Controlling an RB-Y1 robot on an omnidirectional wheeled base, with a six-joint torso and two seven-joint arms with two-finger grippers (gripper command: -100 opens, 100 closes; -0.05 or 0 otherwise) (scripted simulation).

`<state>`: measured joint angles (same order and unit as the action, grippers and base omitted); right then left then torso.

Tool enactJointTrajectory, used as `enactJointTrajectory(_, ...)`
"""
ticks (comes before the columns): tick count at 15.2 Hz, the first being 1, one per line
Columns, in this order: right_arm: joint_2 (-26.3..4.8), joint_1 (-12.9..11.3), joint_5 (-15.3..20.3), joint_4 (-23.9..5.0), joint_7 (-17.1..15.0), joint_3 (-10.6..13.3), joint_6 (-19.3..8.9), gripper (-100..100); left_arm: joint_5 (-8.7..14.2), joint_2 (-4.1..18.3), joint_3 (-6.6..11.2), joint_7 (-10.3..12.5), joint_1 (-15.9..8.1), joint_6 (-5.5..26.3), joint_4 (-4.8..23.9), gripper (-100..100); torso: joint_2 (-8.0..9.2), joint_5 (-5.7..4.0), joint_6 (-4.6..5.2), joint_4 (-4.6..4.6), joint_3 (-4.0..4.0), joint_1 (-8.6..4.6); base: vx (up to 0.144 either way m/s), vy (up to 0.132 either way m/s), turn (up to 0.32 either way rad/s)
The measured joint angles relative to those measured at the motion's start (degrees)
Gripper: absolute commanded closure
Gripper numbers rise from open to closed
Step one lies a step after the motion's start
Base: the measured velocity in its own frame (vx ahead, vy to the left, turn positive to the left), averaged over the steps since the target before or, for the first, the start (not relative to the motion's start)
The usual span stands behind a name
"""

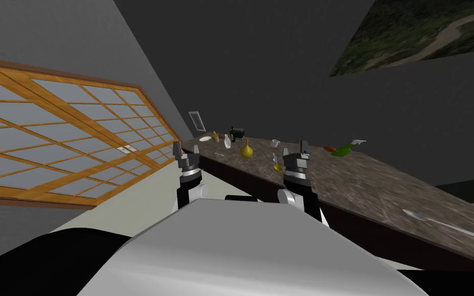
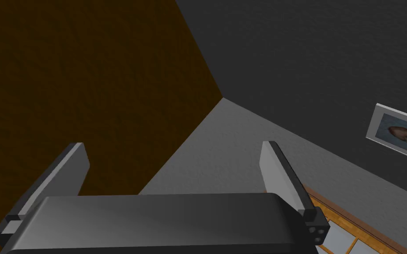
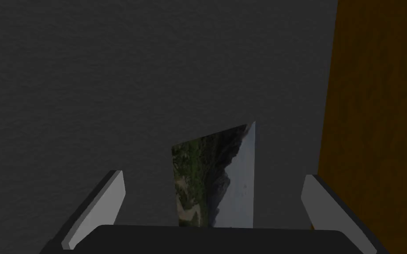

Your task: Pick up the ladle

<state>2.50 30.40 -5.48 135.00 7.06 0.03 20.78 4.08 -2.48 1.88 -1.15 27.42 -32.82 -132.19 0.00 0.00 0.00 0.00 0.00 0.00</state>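
A small ladle-like utensil [image 1: 277, 163] with a yellow bowl and a pale blue handle lies on the dark speckled counter [image 1: 364, 185], close to its front edge. My right gripper [image 1: 295, 148] is raised just beside it, fingers pointing up and open; its wrist view shows the gripper [image 3: 213, 176] holding nothing. My left gripper [image 1: 186, 150] is held up off the counter's left end, over the floor, and its wrist view shows it [image 2: 171, 147] open and empty too. A long grey utensil [image 1: 439, 222] with an oval head lies far along the counter to the right.
On the counter stand a yellow gourd-shaped vase [image 1: 246, 149], a white bottle [image 1: 227, 142], a dark appliance [image 1: 238, 134], a white cup [image 1: 275, 144], a plate [image 1: 205, 138] and a green bottle [image 1: 342, 150]. A wood-framed window [image 1: 51, 144] fills the left wall.
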Motion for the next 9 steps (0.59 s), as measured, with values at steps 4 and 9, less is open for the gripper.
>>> enactJointTrajectory(4, -4.09, -0.15, 2.1, -0.77, 0.56, -0.52, 1.08, -100, 0.0, 0.0, 0.0, 0.0, -0.01, 0.0, 0.0, 0, 0.1, -0.02, -0.02, 0.02, 0.06, -0.09, -0.025, -0.016, 0.071)
enactJointTrajectory(9, -9.46, -0.59, 6.18, -2.32, 1.74, -1.74, 3.32, -100, 0.0, 0.0, 0.0, 0.0, -0.01, 0.0, 0.0, 0, 0.12, -0.04, -0.01, 0.03, 0.07, -0.18, -0.029, -0.033, 0.088)
